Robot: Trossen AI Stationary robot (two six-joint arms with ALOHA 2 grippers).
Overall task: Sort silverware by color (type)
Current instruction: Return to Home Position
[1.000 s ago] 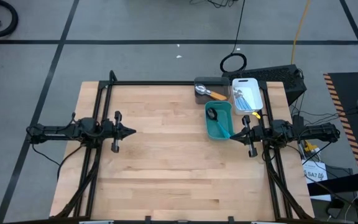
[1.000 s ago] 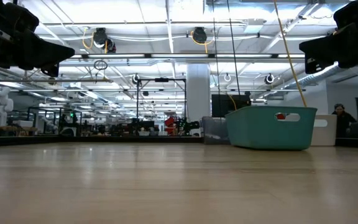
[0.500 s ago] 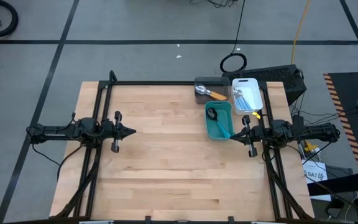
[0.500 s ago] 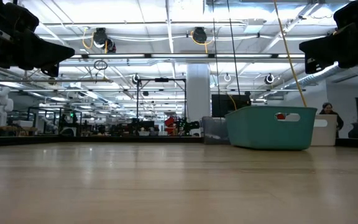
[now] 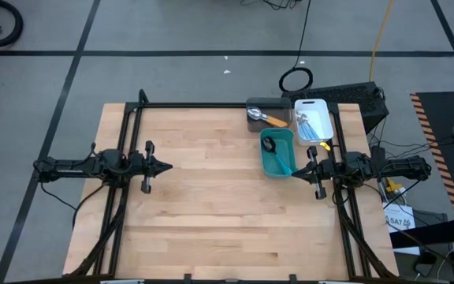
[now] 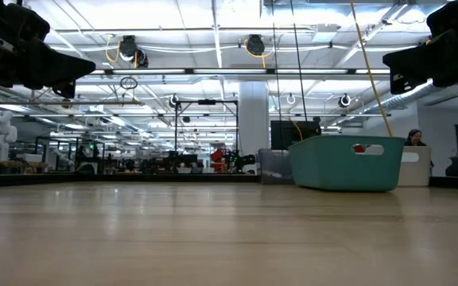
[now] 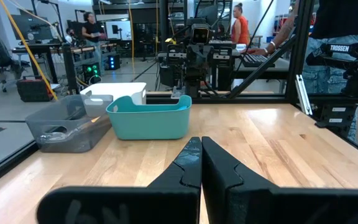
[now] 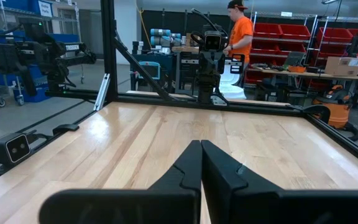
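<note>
Nothing on the counter (image 5: 211, 205) has moved. The left gripper (image 5: 162, 166), jaws pressed together, waits well away from the teal bin (image 5: 262, 154). The right gripper (image 5: 298, 171), jaws likewise together, is just beside it. The silverware (image 5: 312, 125) lies inside it and in the gray bin (image 5: 266, 101) and white bin (image 5: 314, 101) just beyond.

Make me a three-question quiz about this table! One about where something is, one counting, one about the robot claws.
1. The orange-handled utensil lies: A) in the gray bin B) on the floor C) in a claw.
2. Bins on the table: A) two B) three C) five.
3. The left gripper and right gripper are: A) wide open B) shut, empty C) shut on spoons.
Answers: 1 A, its orange handle shows inside that bin. 2 B, gray bin, teal bin, white bin. 3 B, each wrist view shows them closed on nothing.
</note>
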